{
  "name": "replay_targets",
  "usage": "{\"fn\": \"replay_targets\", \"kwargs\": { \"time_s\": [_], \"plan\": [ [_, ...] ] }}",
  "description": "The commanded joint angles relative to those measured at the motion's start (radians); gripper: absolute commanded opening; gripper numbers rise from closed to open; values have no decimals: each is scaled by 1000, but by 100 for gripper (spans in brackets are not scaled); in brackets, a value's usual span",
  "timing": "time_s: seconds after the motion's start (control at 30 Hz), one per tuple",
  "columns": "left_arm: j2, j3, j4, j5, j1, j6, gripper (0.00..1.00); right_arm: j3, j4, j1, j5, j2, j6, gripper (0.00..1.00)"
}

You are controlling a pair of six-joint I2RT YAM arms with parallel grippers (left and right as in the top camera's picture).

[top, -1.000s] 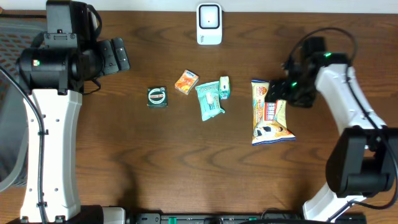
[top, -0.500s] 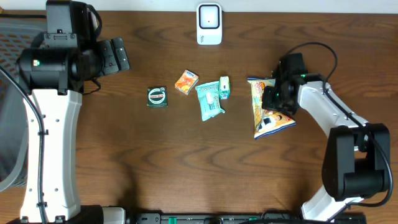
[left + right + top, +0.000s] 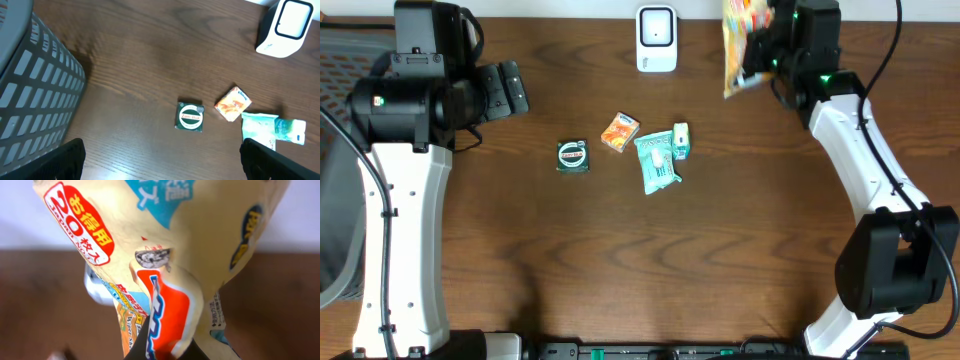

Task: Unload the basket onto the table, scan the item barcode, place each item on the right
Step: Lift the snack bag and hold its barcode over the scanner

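Your right gripper point(image 3: 770, 50) was clamped shut on the one snack bag point(image 3: 738, 40), holding it up off the table point(image 3: 720, 260) at the far edge, just right of the single scanner point(image 3: 657, 38). Four small items sat mid-table: a green tin point(image 3: 572, 155), an orange packet point(image 3: 619, 131), a teal pouch point(image 3: 656, 165) and a little green packet point(image 3: 680, 140) right beside it. Your left gripper point(image 3: 507, 88) hung wide open near the basket point(image 3: 35, 100). Bare wood ran across the whole near half.

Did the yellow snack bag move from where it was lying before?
Yes. The snack bag left its spot on the table right of the teal packet and is now lifted up beside the white scanner, on its right.
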Motion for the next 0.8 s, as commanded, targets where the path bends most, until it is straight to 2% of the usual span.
{"fn": "replay_targets", "kwargs": {
  "time_s": [0.0,0.23,0.37,0.77],
  "plan": [
    [5,-1,-3,-5,0,3,98,3,100,53,-43,35,-43,1],
    [5,-1,-3,-5,0,3,98,3,370,131,-43,196,-36,1],
    [5,-1,-3,-5,0,3,98,3,512,163,-41,275,61,1],
    [5,-1,-3,-5,0,3,98,3,540,202,25,300,299,1]
  ]
}}
